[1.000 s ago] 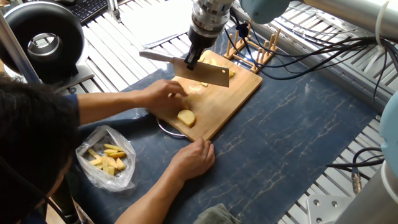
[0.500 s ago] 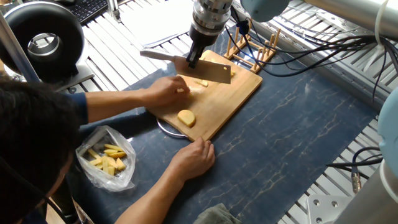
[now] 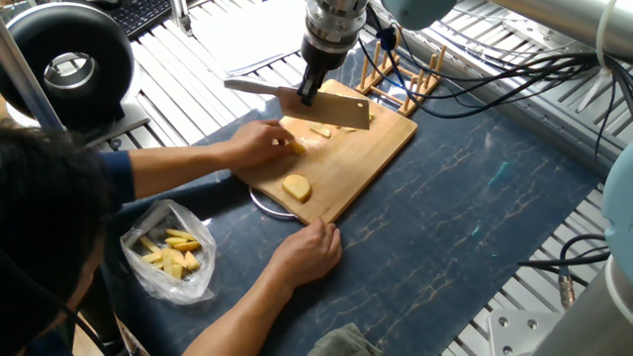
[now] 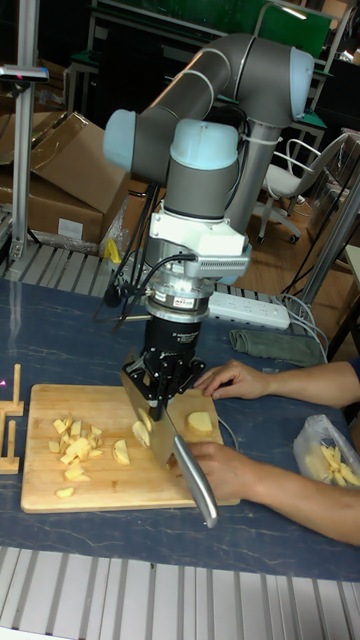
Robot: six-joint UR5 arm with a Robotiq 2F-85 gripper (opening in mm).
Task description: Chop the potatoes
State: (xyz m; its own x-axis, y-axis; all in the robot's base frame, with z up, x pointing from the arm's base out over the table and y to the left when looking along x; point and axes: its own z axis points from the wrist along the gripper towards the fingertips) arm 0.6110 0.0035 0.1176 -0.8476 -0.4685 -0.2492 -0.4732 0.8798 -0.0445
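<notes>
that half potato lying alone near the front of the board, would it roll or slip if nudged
The half potato seems to rest on a flat cut face on the cutting board, so it probably slides rather than rolls. Its peeled surface looks moist, likely slippery to pinch. It appears firm, so a push should move it whole.

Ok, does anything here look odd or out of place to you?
Yes: a person's hand rests on the cutting board, fingers at a potato piece right beside the cleaver held in the gripper. Nothing looks spilled or damaged.
</notes>
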